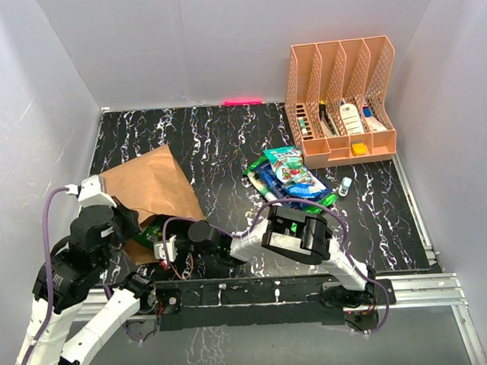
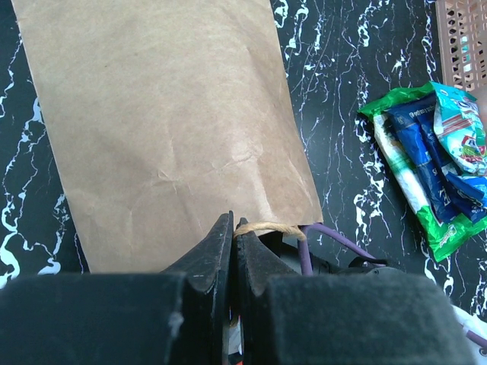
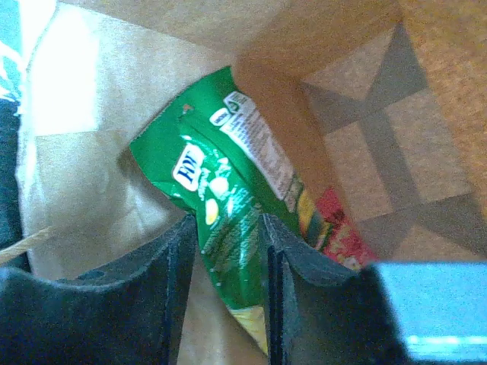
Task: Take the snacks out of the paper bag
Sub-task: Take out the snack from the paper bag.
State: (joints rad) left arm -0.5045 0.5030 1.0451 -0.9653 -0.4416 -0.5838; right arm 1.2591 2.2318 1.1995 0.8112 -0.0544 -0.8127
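Note:
The brown paper bag (image 1: pixel 151 182) lies on its side at the left, mouth toward the arms. My left gripper (image 2: pixel 234 228) is shut on the bag's twisted paper handle (image 2: pixel 266 226) at the mouth edge; it also shows in the top view (image 1: pixel 137 222). My right gripper (image 3: pixel 227 251) is inside the bag, its jaws partly open around a large green packet (image 3: pixel 228 182). A small red packet (image 3: pixel 338 228) lies behind it. In the top view the right gripper (image 1: pixel 169 235) reaches into the mouth. A teal packet (image 1: pixel 289 166), a dark blue one (image 1: pixel 272 185) and green ones lie piled mid-table.
An orange slotted file rack (image 1: pixel 345 99) with small bottles and tubes stands at the back right. A small bottle (image 1: pixel 345 184) lies beside the packet pile. A pink strip (image 1: pixel 242 102) lies at the back wall. White walls enclose the black marbled table (image 1: pixel 218 143).

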